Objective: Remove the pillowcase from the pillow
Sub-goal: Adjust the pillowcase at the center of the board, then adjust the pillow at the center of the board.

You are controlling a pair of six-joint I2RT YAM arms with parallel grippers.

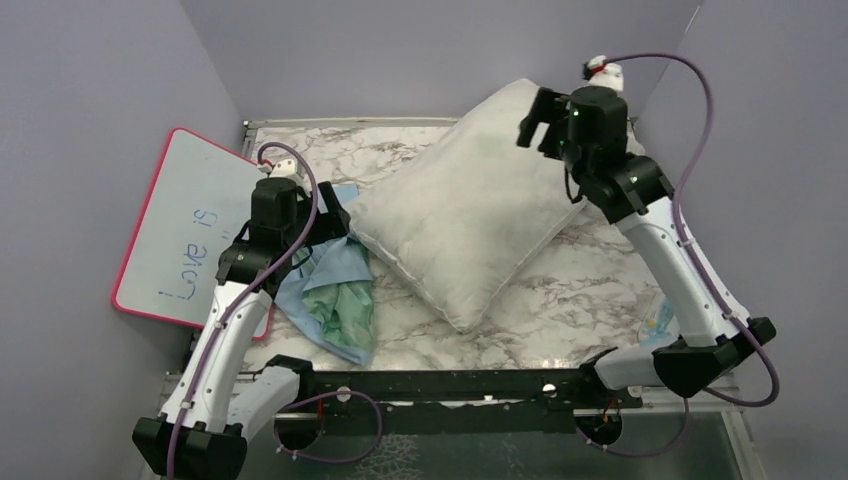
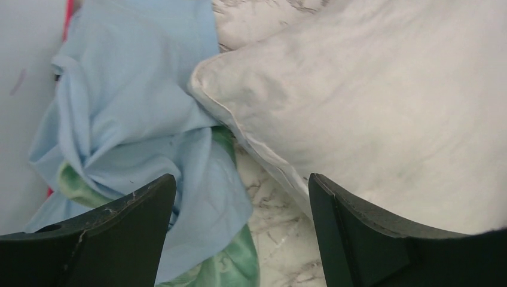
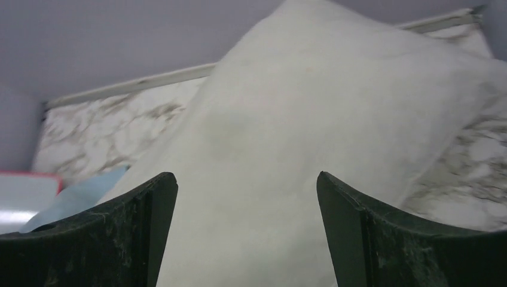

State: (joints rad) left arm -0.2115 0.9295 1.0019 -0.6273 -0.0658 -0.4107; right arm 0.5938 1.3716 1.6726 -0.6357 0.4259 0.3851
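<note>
I am seeing the left jaws standing wide apart and gripping nothing. Through the gap in the left wrist view I am looking down on the pillowcase (image 2: 131, 119), a corner of the pillow (image 2: 382, 107) and a strip of marbled desk (image 2: 275, 233) between them. The right jaws are likewise gaping and empty. They are hanging in the air above the pillow's (image 3: 281, 119) far right corner and facing down its length, and I cannot tell whether either finger is brushing the fabric. The pillowcase (image 1: 335, 290) is lying fully off the pillow as a crumpled heap on the desk, just in front of the left arm (image 1: 235, 300). Its plain light blue side is showing mostly uppermost, with folds of shiny mint green showing at the near end. It is touching the pillow's left corner. The bare off-white pillow (image 1: 460, 220) is lying diagonally across the middle of the desk (image 1: 590, 290). A pink-rimmed whiteboard (image 1: 185, 230) with "Love is" handwritten on it is sitting at the left side, just beyond the pillowcase.
</note>
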